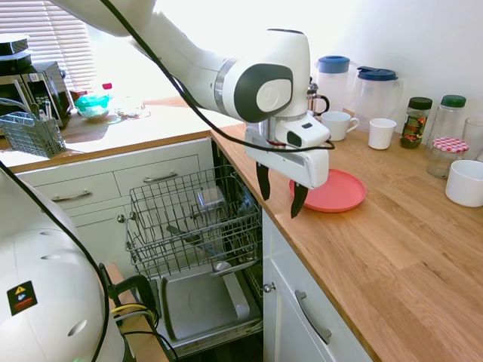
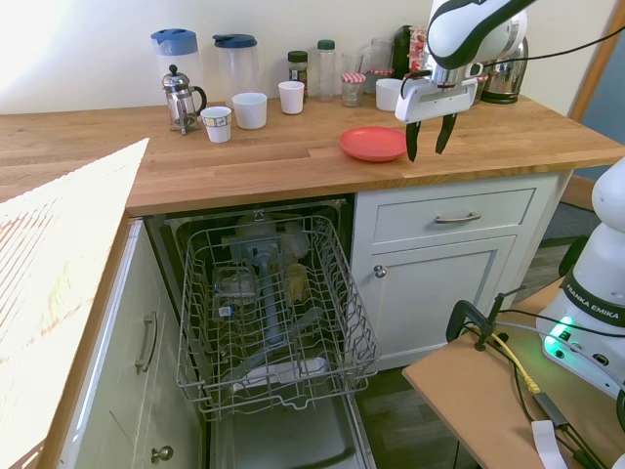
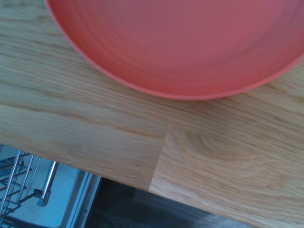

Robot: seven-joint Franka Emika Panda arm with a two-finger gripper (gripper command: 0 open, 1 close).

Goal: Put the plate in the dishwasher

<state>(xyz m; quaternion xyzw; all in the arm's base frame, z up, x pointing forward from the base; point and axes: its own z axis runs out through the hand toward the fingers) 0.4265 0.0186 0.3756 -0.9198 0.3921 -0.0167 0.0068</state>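
Rack: grey wire dishwasher rack (image 2: 273,303) is sitting pulled out over the lowered grey metal door of the under-counter dishwasher (image 2: 283,440).
Hidden: black gripper finger is covering part of the plate's rim.
Gripper: black-fingered gripper (image 1: 281,190) is hanging fingers-down, spread apart, empty, over the worktop's front edge.
Plate: round coral-red plastic plate (image 1: 336,192) is lying flat near that edge.
Surface: oak worktop (image 1: 392,249) is carrying white mugs (image 2: 250,109) along the back.

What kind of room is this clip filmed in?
A home kitchen, most likely: an open dishwasher with its wire rack pulled out under a wooden countertop, plus mugs and a French press along the wall.
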